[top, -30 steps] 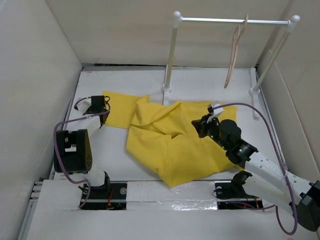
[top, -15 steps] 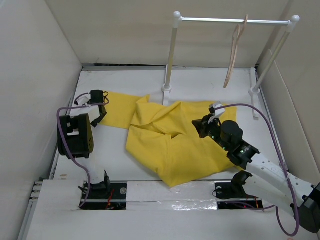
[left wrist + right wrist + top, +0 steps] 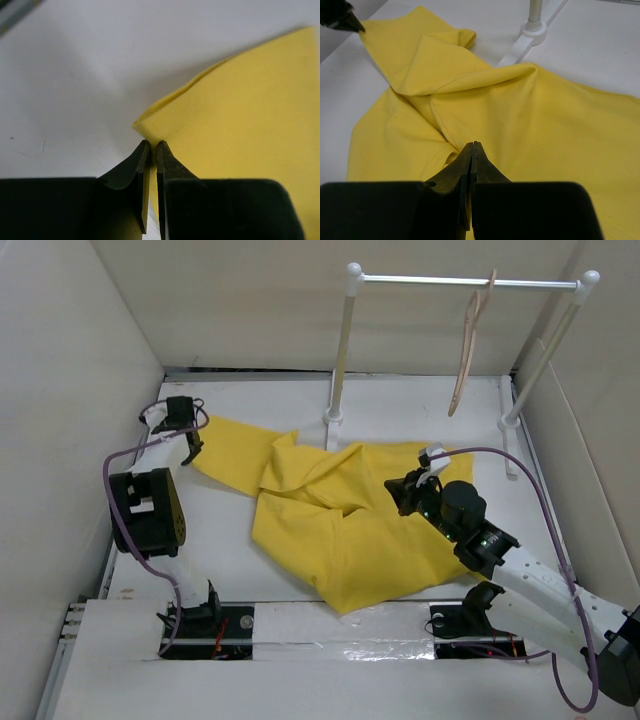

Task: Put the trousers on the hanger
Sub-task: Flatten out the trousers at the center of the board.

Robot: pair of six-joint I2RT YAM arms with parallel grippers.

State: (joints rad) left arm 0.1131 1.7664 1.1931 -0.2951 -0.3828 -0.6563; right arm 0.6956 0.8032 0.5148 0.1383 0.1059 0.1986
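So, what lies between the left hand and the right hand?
Only the trousers: in the top view the yellow cloth runs unbroken from the left hand, shut on one corner, to the right hand.

Bright even light, soft shadows, trousers (image 3: 240, 125) blurred in left wrist view

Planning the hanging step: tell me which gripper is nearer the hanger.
Right. The right gripper hovers above the trousers, below and left of the hanger; the left gripper pinches their far-left corner, much farther away.
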